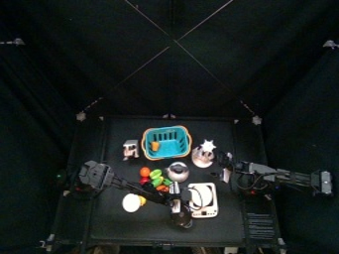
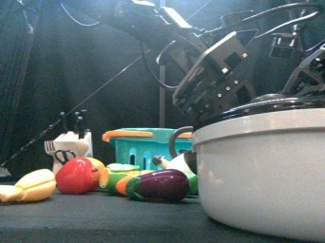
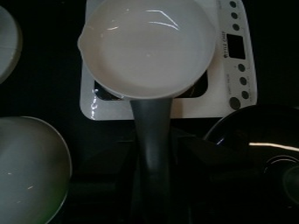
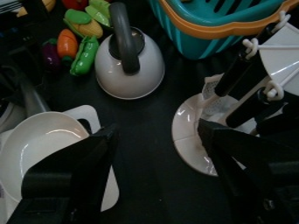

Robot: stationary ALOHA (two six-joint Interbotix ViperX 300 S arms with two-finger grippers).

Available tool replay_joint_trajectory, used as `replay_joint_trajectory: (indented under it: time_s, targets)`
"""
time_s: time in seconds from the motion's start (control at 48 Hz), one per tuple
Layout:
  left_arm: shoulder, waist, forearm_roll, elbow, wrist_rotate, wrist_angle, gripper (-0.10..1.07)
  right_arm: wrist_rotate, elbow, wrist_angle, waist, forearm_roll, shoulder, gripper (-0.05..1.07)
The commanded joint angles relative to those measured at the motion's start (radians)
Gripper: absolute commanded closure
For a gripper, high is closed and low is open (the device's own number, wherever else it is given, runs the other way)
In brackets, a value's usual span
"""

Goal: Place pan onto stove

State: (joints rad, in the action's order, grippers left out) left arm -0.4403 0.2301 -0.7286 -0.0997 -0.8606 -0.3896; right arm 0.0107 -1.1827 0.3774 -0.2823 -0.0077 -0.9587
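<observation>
**Pan on the stove, handle pointing back at the left gripper**

Black curtains close in a small black bench (image 4: pixel 158 109) crowded with toy kitchenware. The small round white pan with a thin white edge (image 3: pixel 146 52) sits on top of the white rectangular toy stove with rounded corners (image 3: pixel 225 52). It covers the end of the block away from the strip of dark control marks. Its bowl reaches that end's edge, so it does not sit in the middle of the block.

The coming move depends on the pan's grey handle (image 3: pixel 152 131). Its long axis runs straight from the bowl, off the stove's edge, back toward the left gripper (image 3: pixel 152 166). That gripper is therefore in line with the handle and is the nearer one. Whether it is clamped on the handle or clear of it, I cannot tell.

The right gripper (image 4: pixel 152 144) hangs to the side with its jaws wide apart and nothing between them. From there the pan and stove lie off to one side, near a silver kettle (image 4: pixel 128 61).

The placing looks all but done. Any retreat by the left arm should follow the handle's line, since a sideways pull could swing the pan off the block.
</observation>
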Motion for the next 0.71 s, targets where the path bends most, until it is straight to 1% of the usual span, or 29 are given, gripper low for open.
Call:
replay_joint_trajectory:
  time_s: [0.0, 0.167, 0.458, 0.688]
  targets:
    - [0.025, -0.005, -0.005, 0.018, 0.002, 0.008, 0.18, -0.002, 0.018, -0.005, -0.003, 0.002, 0.005, 0.01]
    - [0.035, -0.005, -0.006, 0.018, 0.002, 0.005, 0.14, -0.006, 0.018, -0.005, -0.003, -0.002, 0.005, 0.01]
    - [0.066, -0.005, -0.032, 0.017, 0.0, 0.002, 0.14, -0.002, 0.02, -0.005, -0.005, -0.011, 0.005, 0.01]
    - [0.114, -0.005, -0.086, 0.011, -0.002, 0.002, 0.14, 0.0, 0.02, -0.005, -0.003, -0.011, 0.005, 0.01]
